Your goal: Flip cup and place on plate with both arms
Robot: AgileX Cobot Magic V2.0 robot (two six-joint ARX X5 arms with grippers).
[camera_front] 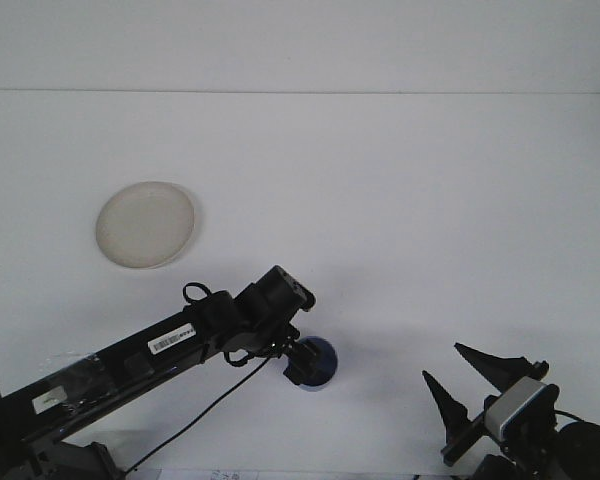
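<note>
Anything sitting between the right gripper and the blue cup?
No. In the front view, only bare white table separates the right gripper from the blue cup.

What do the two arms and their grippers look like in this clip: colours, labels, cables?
Both are black. The left arm is a long link with white label stickers and a thin black cable looping below it; its gripper is dark too. The right gripper has pointed black fingers and a silver-grey block behind them.

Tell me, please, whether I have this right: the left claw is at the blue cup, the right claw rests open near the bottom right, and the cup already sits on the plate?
Not quite. The front view shows the cup on the bare table, well apart from the plate. The left claw is at the cup, and the right claw rests open at the bottom right.
</note>
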